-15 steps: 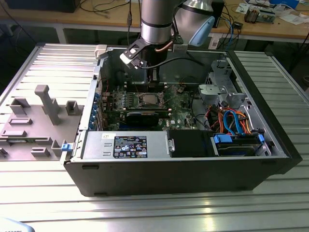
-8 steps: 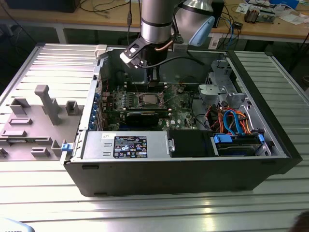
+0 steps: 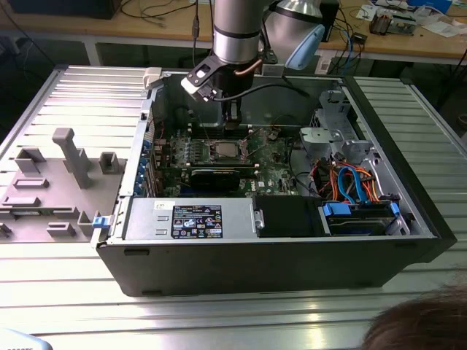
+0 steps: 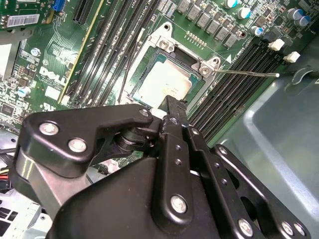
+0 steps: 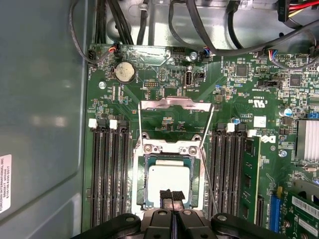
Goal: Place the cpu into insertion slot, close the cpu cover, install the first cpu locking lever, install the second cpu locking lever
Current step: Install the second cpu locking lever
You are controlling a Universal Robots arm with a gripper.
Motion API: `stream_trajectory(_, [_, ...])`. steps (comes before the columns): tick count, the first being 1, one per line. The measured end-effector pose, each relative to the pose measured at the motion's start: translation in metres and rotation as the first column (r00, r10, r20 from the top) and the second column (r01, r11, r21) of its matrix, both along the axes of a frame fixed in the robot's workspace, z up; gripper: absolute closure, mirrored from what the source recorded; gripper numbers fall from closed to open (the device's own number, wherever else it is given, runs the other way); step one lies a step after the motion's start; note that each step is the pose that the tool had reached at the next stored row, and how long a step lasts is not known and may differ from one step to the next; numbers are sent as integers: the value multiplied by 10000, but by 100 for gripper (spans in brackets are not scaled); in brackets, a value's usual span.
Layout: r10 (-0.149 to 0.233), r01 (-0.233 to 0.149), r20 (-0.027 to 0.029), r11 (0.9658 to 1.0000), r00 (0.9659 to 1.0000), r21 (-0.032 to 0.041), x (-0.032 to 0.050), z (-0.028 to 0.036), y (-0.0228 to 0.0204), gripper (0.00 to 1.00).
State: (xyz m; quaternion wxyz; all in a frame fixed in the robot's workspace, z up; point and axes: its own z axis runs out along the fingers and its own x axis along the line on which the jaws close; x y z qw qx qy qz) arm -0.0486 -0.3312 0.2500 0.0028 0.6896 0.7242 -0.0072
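Note:
The cpu [image 5: 169, 180], a flat silver-grey square, lies in the insertion slot [image 5: 138, 185] on the green board, and it also shows in the second wrist view [image 4: 167, 82]. The cpu cover [image 5: 175, 103] is swung open behind the slot, and the board shows through its window. Thin wire levers [image 5: 208, 130] stand loose beside it, one sticking out sideways [image 4: 249, 73]. My gripper [image 5: 172, 196] hovers just over the chip's near edge with its black fingertips pressed together and nothing between them. In the exterior view the gripper [image 3: 232, 122] hangs inside the case above the slot [image 3: 222, 152].
Long black memory slots [image 5: 107, 174] flank the socket on both sides. The open computer case [image 3: 408, 197] has steep metal walls, cables [image 3: 343, 182] and drive bays at the exterior view's right, and a power supply [image 3: 190, 219] in front. Grey fixtures [image 3: 69, 157] stand on the table.

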Motion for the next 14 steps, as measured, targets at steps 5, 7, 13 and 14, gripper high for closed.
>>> stream_trajectory(5, [0,0,1,10000,10000,1,0,13,0,89])
stream_trajectory(7, [-1,1,1,10000,10000,1,0,16,0,89])
stream_trajectory(13, [-1,1,1,10000,10000,2,0,28,0,89])
stream_trajectory(14, [-1,1,0,10000,10000,1,0,31,0,89])
